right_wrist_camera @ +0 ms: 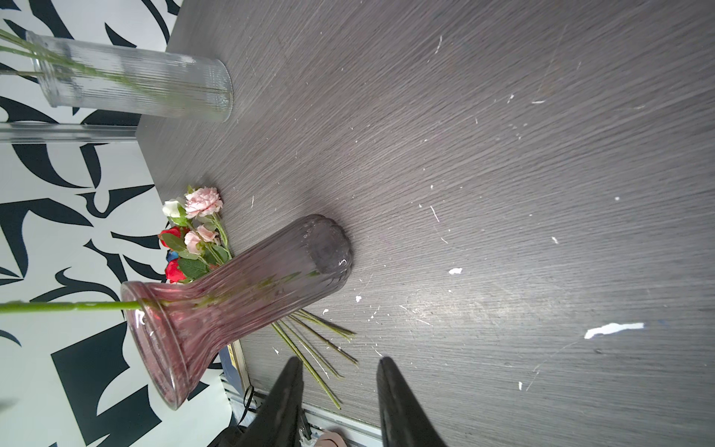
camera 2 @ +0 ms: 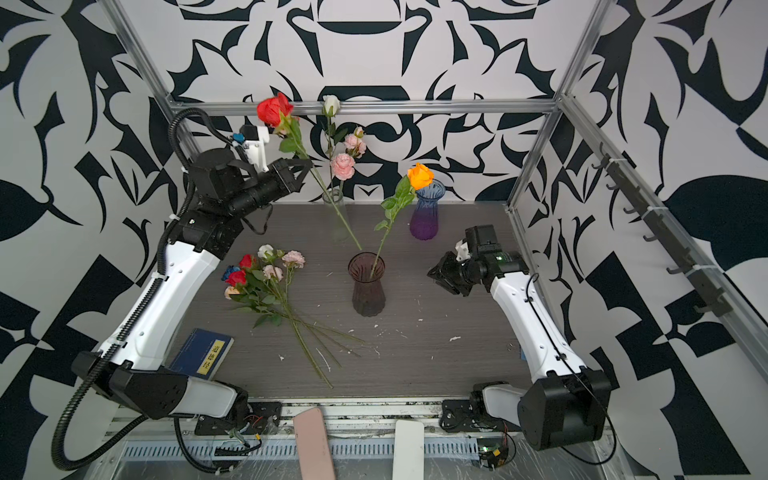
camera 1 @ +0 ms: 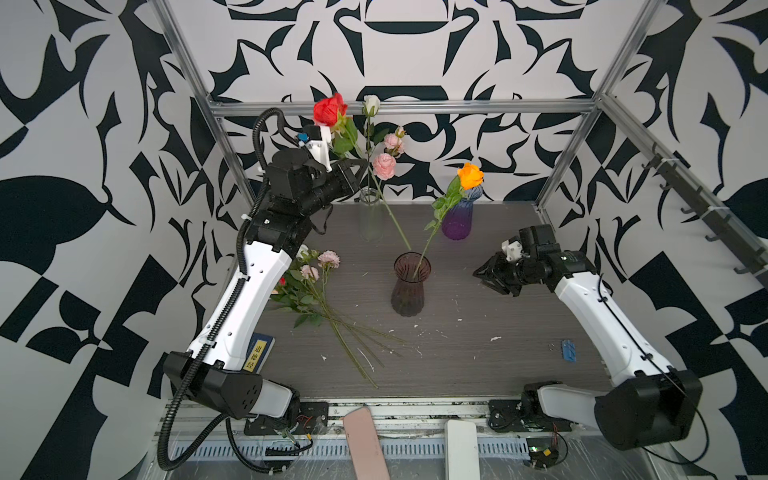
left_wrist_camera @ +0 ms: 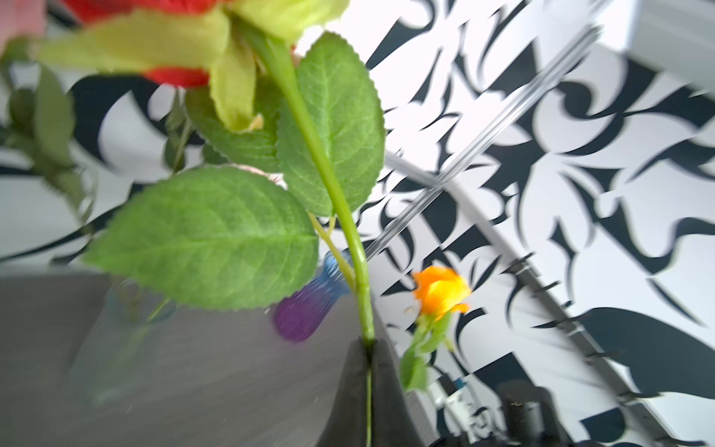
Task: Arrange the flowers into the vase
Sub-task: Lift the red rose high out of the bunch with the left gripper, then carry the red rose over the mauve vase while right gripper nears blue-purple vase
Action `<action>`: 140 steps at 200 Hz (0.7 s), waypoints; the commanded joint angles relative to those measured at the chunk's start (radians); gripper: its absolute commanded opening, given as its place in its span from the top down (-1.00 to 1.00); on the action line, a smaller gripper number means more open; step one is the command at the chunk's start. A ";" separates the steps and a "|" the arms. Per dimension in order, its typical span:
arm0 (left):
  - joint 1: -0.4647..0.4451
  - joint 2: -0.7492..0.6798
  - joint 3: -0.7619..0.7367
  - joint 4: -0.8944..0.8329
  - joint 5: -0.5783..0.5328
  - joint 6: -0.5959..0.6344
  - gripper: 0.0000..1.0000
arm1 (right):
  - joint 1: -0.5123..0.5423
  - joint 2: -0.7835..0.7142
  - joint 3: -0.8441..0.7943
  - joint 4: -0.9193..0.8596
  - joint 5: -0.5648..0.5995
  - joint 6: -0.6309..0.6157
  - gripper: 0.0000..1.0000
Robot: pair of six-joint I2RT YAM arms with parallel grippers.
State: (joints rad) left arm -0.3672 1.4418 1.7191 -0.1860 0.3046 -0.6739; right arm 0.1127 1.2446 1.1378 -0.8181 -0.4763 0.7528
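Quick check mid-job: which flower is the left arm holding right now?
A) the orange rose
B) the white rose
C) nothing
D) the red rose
D: the left gripper has its black fingers shut on the green stem of the long-stemmed red rose, while the orange rose already stands in the smoky pink ribbed glass vase.

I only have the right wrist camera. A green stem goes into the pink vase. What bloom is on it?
Observer: An orange rose, with green leaves along its stem.
Operator: Where is the left gripper?
Observer: High at the back left, the left gripper is shut on the stem of a red rose.
Operator: Is that rose in the pink vase?
Observer: In both top views its stem's lower end is near the rim of the pink vase; I cannot tell whether it is inside.
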 commanded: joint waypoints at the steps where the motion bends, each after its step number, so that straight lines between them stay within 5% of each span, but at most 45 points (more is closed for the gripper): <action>1: -0.011 0.028 0.022 0.090 0.042 -0.020 1.00 | -0.004 -0.035 0.012 0.013 -0.004 -0.006 0.28; 53: -0.062 0.076 -0.035 0.145 0.094 0.044 1.00 | -0.004 -0.064 -0.004 -0.002 0.008 -0.007 0.28; 140: -0.201 0.025 -0.140 -0.010 -0.018 0.290 1.00 | -0.004 -0.041 0.008 0.011 0.006 0.000 0.28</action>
State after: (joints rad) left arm -0.5385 1.5082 1.6112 -0.1474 0.3359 -0.4751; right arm 0.1127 1.1973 1.1343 -0.8185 -0.4747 0.7532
